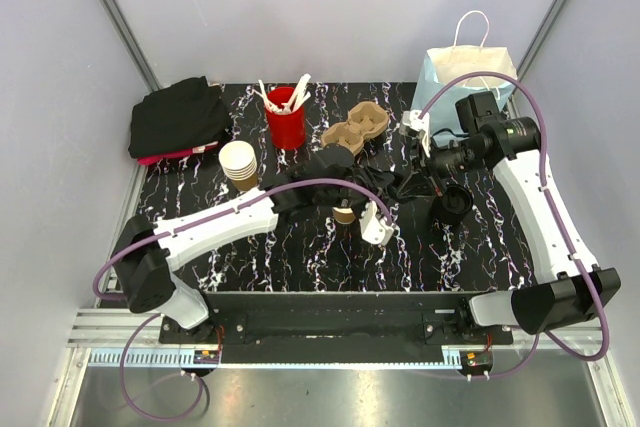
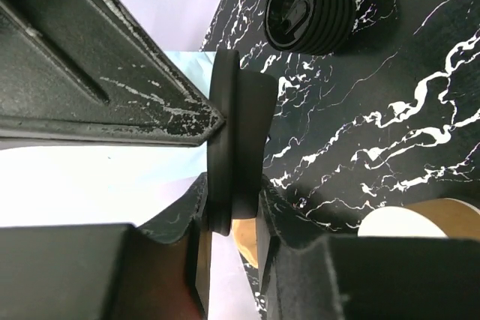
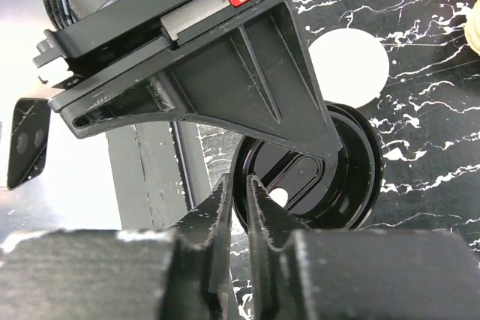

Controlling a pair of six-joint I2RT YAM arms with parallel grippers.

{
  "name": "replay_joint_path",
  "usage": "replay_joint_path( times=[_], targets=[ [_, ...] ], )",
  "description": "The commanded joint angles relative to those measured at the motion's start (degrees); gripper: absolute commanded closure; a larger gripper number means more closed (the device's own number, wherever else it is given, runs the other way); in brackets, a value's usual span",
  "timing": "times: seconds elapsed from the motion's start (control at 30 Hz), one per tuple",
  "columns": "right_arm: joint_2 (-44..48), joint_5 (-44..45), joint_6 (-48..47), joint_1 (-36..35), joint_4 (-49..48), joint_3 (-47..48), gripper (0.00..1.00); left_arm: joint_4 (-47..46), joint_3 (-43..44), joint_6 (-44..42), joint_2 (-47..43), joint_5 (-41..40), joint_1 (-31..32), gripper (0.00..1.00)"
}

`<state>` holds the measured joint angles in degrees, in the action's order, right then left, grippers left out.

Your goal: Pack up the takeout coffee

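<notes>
1. My right pincer (image 3: pixel 238 200) is narrow. Its two fingers nip the rim of a black lid (image 3: pixel 315 170).
2. My left pincer (image 2: pixel 231 219) is narrow too, with one finger on each side of that same lid's rim, across from my right one. Both fingers look pressed against it.
3. The paper coffee cup (image 1: pixel 345 215) stands on the table (image 1: pixel 300 257), nearer my bases than the red cup (image 1: pixel 286 125) of white utensils and a little to its right. Its white inside faces up. It sits well below the held lid; they do not touch.
4. A stack of lids (image 1: pixel 452 205) sits further right of the red cup, also on its near side.
5. A stack of paper cups (image 1: pixel 238 164) stands just left of the red cup and slightly nearer.
6. A pulp carrier (image 1: pixel 357 129) lies just right of the red cup, a paper bag (image 1: pixel 462 72) stands well to its right, and a black cloth (image 1: pixel 180 117) lies to its left.
</notes>
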<state>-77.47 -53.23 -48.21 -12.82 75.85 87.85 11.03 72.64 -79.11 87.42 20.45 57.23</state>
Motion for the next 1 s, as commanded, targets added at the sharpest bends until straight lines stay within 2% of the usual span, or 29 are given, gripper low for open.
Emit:
replay_joint_path(
  times=[0.0, 0.03, 0.1, 0.13, 0.23, 0.27, 0.4, 0.57, 0.73, 0.87, 0.97],
  targets=[
    [1.4, 0.9, 0.0, -0.5, -2.5, 3.1, 0.77, -1.9, 0.9, 2.8, -0.9, -0.1, 0.6, 0.87],
    [2.1, 1.5, 0.1, -0.5, -2.9, 3.5, 0.64, -1.7, 1.4, 3.9, -0.9, -0.8, 0.6, 0.87],
    [2.9, 4.7, 0.8, -0.5, -5.2, 4.3, 0.5, -0.3, 2.1, 7.5, -1.2, -2.0, 0.6, 0.87],
    [4.2, 6.3, 2.0, -0.5, -6.2, 4.4, 0.38, 0.6, 3.2, 9.0, -1.2, -3.4, 0.6, 0.87],
    [4.7, 13.3, 3.6, -0.2, -9.0, 6.4, 0.27, 4.8, 6.6, 17.2, -1.2, -8.1, 0.6, 0.88],
    [4.8, 16.1, 4.3, 0.2, -9.8, 7.2, 0.22, 8.7, 7.9, 19.6, -0.8, -9.6, 0.5, 0.88],
    [4.2, 22.5, 7.2, 0.6, -14.6, 9.5, 0.16, 19.9, 16.1, 33.6, 0.1, -15.1, -0.5, 0.88],
    [3.3, 25.9, 9.6, 0.6, -20.0, 8.8, 0.09, 29.7, 20.3, 45.0, -1.1, -15.4, -2.6, 0.86],
    [4.7, 24.2, 13.8, 0.6, -24.9, 6.7, 0.08, 36.9, 22.5, 55.8, -1.4, -11.8, -7.0, 0.83],
    [5.7, 20.5, 16.5, 0.3, -29.9, 5.1, 0.11, 41.3, 26.4, 61.8, 2.2, -8.2, -10.2, 0.82],
    [5.4, 20.9, 18.8, -1.1, -33.5, 2.5, 0.12, 43.3, 30.9, 65.4, 5.9, -0.7, -14.2, 0.82]
  ],
)
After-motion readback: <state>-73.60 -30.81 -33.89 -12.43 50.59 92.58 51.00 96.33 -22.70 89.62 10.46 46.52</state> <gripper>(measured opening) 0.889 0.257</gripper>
